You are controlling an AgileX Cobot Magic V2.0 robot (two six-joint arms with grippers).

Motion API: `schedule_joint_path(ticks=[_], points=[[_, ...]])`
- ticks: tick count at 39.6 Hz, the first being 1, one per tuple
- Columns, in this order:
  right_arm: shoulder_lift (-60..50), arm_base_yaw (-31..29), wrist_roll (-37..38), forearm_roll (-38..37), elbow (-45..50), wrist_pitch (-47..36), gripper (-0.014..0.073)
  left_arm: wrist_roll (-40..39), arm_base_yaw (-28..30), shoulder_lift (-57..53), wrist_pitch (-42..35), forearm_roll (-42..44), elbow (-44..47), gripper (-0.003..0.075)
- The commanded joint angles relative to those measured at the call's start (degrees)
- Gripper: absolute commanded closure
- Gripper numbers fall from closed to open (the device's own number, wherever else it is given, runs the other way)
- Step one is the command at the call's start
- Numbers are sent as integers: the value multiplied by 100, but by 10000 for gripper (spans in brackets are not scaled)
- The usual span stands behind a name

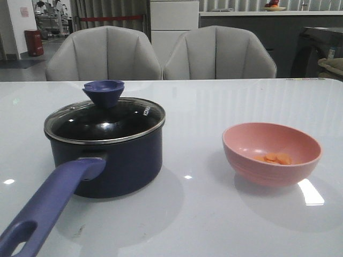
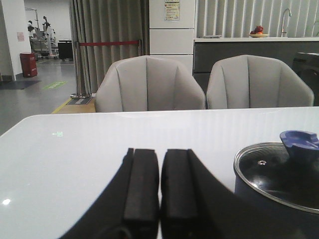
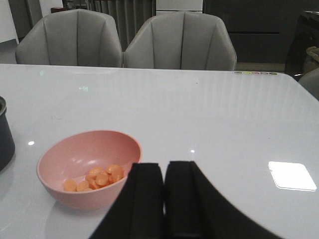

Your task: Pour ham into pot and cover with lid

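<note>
Front view has no arms in it, just the pot (image 1: 107, 160) toward the tabletop's left edge with the lid (image 1: 104, 120) on it, and the pink bowl (image 1: 271, 152) toward the right edge holding the ham (image 1: 276, 158). My wrist cams show the rest: left gripper (image 2: 159, 199) is slightly open, holding nothing beside the pot, and right gripper (image 3: 163, 199) is slightly open and empty too, low beside the bowl.
</note>
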Motion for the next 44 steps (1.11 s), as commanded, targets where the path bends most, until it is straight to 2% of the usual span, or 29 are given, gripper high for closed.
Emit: schedule_joint_path(ticks=[1, 32, 41, 44], points=[[-114, -47, -26, -45, 63, -426, 440, -61, 0, -130, -458, -12, 180, 598], [-114, -47, -26, -45, 63, -426, 440, -61, 0, -130, -484, -12, 180, 598], [-114, -47, -26, -45, 63, -426, 440, -61, 0, -130, -1242, -72, 127, 598], [-114, -47, -26, -45, 63, -426, 440, -61, 0, -96, -1230, -94, -46, 598]])
